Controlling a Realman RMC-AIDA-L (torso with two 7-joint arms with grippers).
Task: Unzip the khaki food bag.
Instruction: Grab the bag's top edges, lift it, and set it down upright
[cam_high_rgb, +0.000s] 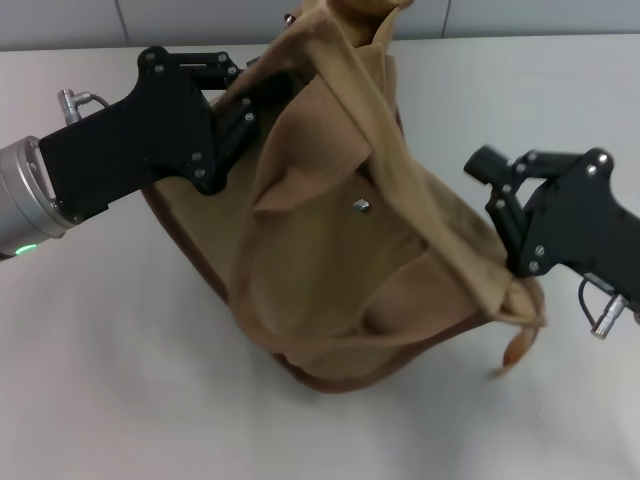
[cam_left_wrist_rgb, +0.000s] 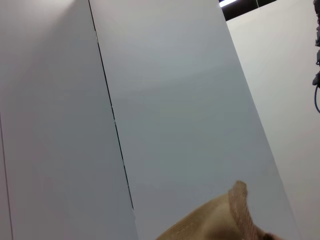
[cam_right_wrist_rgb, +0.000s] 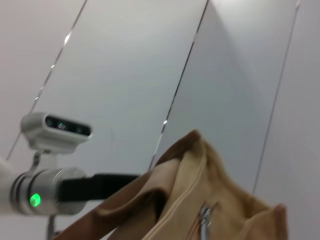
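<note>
Head view: khaki food bag (cam_high_rgb: 350, 250) held up over the table (cam_high_rgb: 120, 400). My left gripper (cam_high_rgb: 243, 108) is buried in its upper left side; right gripper (cam_high_rgb: 497, 185) is at its right edge. I cannot tell the left's fingers.

Left wrist: only a handle tip (cam_left_wrist_rgb: 239, 210).

Right wrist: zipper pull (cam_right_wrist_rgb: 204, 216) visible. I'd keep the bag braced and grip its right edge.

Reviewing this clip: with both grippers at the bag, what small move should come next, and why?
Probably the right gripper should open and take hold of the bag's right edge. The left gripper is at the khaki food bag, apparently bracing its upper left edge; the right hangs beside the bag's right side.
</note>
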